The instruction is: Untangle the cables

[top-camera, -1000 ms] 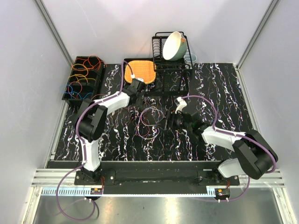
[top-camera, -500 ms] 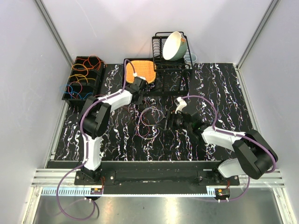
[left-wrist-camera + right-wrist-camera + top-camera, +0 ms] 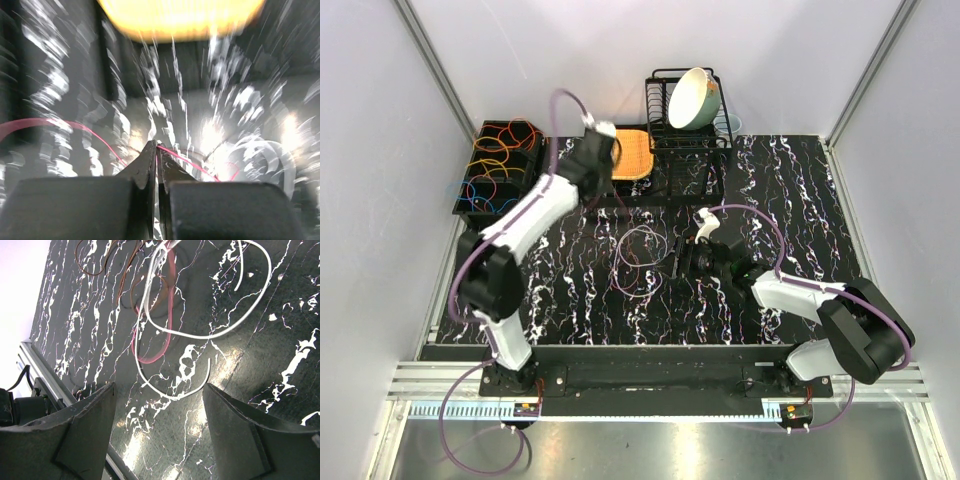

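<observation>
Cables [image 3: 642,256] are lying on the counter [image 3: 800,190] just ahead of the right hand [image 3: 157,387], which is gaping wide. The left hand [image 3: 157,144] is pinching a red cable [image 3: 187,161] at its tips.

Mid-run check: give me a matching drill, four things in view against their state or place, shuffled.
1. left gripper
2. right gripper
3. bowl
4. bin

a. tilted in the rack
b. shut on a red cable
c. holds coloured loops
d. open above the table

Pairs: 1-b, 2-d, 3-a, 4-c.
</observation>
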